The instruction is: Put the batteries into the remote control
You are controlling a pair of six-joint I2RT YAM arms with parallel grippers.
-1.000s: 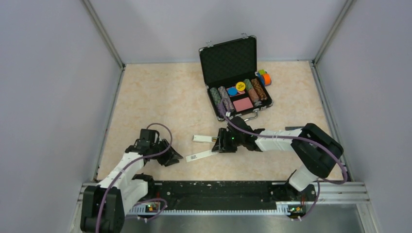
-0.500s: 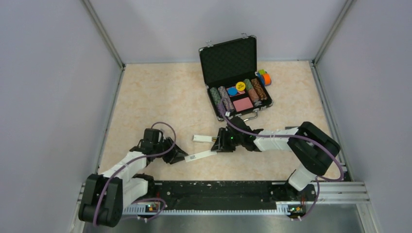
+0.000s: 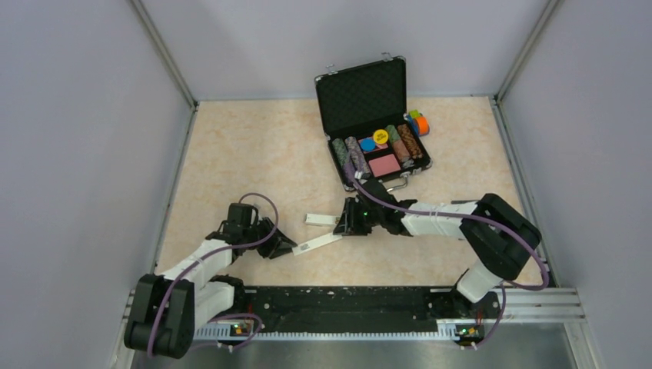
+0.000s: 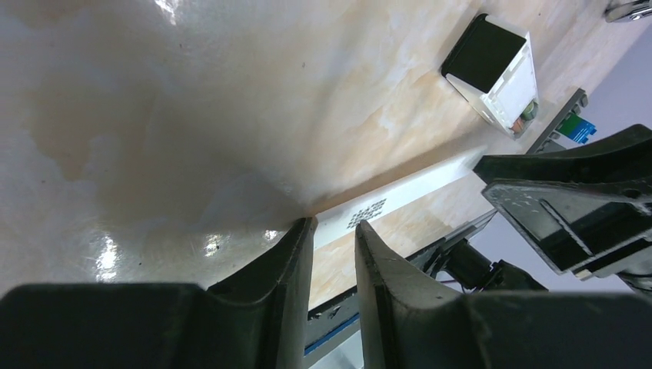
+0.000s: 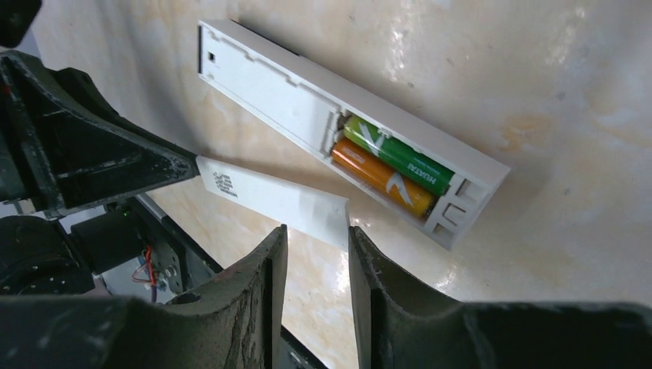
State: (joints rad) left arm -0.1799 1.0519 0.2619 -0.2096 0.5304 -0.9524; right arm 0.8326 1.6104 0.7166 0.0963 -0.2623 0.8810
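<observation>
Near the table's (image 3: pixel 254 154) front edge, left gripper (image 4: pixel 332 224) and right gripper (image 5: pixel 314 229) straddle the battery cover's (image 5: pixel 269 196) ends, grip unclear, beside the remote control (image 5: pixel 261 84).

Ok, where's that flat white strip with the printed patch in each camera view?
Top external: white strip low centre, just right of the left gripper.
Left wrist: white strip slants up-right from bottom centre.
Right wrist: white strip centre-left, just below the remote.
Shared landmark: the left gripper pinching the strip's printed end.
</observation>
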